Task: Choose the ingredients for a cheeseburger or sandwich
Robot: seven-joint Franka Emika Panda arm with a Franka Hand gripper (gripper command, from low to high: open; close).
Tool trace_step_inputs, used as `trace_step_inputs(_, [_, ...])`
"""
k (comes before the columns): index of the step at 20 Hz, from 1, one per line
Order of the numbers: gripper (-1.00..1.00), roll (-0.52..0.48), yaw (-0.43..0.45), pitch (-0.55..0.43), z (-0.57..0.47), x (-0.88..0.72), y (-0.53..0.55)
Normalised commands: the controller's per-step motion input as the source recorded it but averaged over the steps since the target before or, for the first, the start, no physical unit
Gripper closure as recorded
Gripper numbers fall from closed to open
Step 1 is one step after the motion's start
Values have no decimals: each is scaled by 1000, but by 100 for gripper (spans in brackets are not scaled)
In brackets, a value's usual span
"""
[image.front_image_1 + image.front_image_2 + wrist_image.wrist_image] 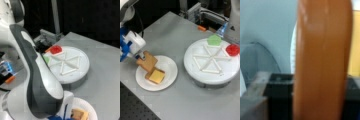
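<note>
The gripper (138, 57) pinched a tan bread square (147, 61) just above the cheese-topped pile (155, 75) beneath it, not yet released.

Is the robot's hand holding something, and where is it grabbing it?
Yes. The gripper holds a tan bread square by its upper-left edge, tilted over the yellow cheese square on the white paper plate.

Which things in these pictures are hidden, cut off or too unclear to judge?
- Gripper: in a front view one of its fingers sits behind the tan bread square; the wrist view is filled by the bread.
- Pile under the yellow cheese square: the cheese covers what lies beneath.
- White paper plate: in a front view cut by the bottom edge and partly hidden by the arm.
- Green lettuce: in that view mostly behind the arm.
</note>
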Motion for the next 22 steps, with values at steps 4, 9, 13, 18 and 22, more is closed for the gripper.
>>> trace_step_inputs(4, [100, -374, 44, 75, -3, 120, 189])
trace_step_inputs(9, [100, -371, -4, 39, -71, -9, 245])
trace_step_inputs(13, [100, -340, -38, 8, -75, -128, 267])
trace_step_inputs(18, [100, -317, -52, -33, -49, -197, 294])
trace_step_inputs(22, [100, -298, -45, -63, -30, -235, 310])
